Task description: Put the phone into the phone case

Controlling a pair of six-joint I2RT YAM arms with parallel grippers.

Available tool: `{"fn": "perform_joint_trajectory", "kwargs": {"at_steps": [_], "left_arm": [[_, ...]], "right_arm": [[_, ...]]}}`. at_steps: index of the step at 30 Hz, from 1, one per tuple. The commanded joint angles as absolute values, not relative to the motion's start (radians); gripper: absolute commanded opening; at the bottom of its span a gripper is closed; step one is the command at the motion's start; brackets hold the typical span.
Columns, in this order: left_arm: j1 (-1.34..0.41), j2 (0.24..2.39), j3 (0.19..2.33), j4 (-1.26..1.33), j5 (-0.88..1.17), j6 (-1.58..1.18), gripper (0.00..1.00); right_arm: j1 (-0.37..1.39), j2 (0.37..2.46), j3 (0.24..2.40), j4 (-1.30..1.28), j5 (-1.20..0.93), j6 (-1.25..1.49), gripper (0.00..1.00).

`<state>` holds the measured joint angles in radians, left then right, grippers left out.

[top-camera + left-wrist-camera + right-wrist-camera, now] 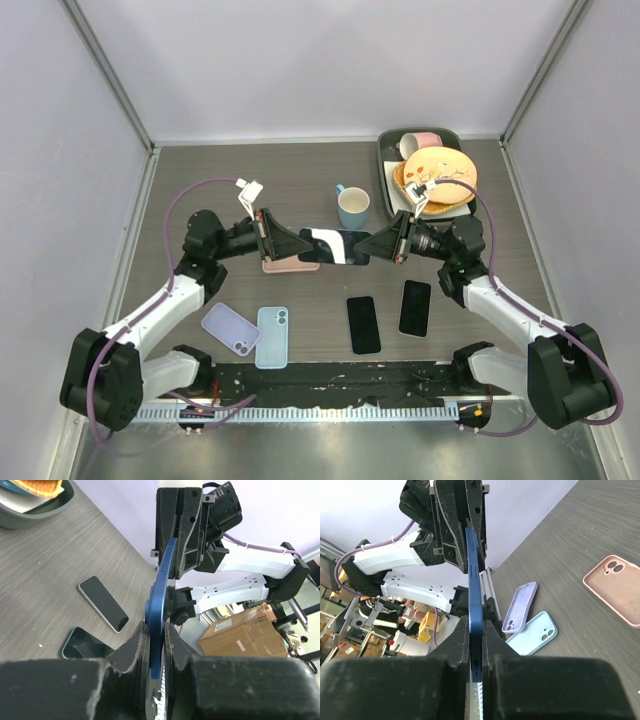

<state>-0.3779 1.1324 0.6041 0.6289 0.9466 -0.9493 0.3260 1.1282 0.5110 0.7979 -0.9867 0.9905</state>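
A blue phone (334, 245) hangs in the air above the table's middle, held at both ends. My left gripper (296, 244) is shut on its left end and my right gripper (372, 245) is shut on its right end. The phone shows edge-on in the left wrist view (159, 612) and in the right wrist view (474, 610). A pink case (288, 265) lies on the table just under the left gripper, also in the right wrist view (615, 587). A lilac case (230, 328) and a light blue case (272, 336) lie near the front left.
Two black phones (363, 324) (415, 307) lie face up at the front centre. A blue mug (352, 206) stands behind the held phone. A grey tray (392, 172) with a pink cup and an orange plate sits at the back right.
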Motion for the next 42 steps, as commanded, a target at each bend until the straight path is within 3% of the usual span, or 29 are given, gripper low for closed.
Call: {"fn": "perform_joint_trajectory", "kwargs": {"at_steps": [1, 2, 5, 8, 13, 17, 22, 30, 35, 42], "left_arm": [[-0.376, 1.103, 0.615, 0.661, 0.894, -0.925, 0.21], [-0.376, 1.100, 0.620, 0.640, 0.885, -0.914, 0.39], [-0.376, 1.068, 0.653, 0.450, 0.792, -0.807, 0.60], [-0.374, 1.042, 0.705, 0.218, 0.652, -0.691, 0.67], [-0.377, 1.023, 0.779, -0.096, 0.331, -0.569, 0.69], [-0.376, 1.072, 0.848, -0.294, 0.046, -0.560, 0.75], [-0.377, 1.343, 1.011, -0.532, -0.104, -0.540, 0.72], [-0.376, 1.558, 1.042, -0.514, -0.144, -0.500, 0.64], [-0.376, 1.653, 1.029, -0.445, -0.104, -0.453, 0.49], [-0.374, 1.718, 0.999, -0.339, -0.025, -0.449, 0.41]], "right_arm": [[0.331, 1.123, 0.518, 0.801, -0.986, 0.979, 0.01], [0.333, 1.123, 0.518, 0.796, -0.983, 0.976, 0.01], [0.331, 1.120, 0.544, 0.709, -0.963, 0.914, 0.01], [0.331, 1.105, 0.586, 0.522, -0.902, 0.792, 0.01], [0.330, 1.085, 0.678, 0.171, -0.717, 0.625, 0.01], [0.313, 1.077, 0.703, 0.112, -0.655, 0.598, 0.01], [0.293, 1.091, 0.715, 0.069, -0.644, 0.571, 0.01], [0.287, 1.106, 0.710, 0.029, -0.655, 0.537, 0.01], [0.285, 1.108, 0.696, 0.018, -0.655, 0.523, 0.01], [0.282, 1.109, 0.692, 0.017, -0.670, 0.511, 0.01]]}}
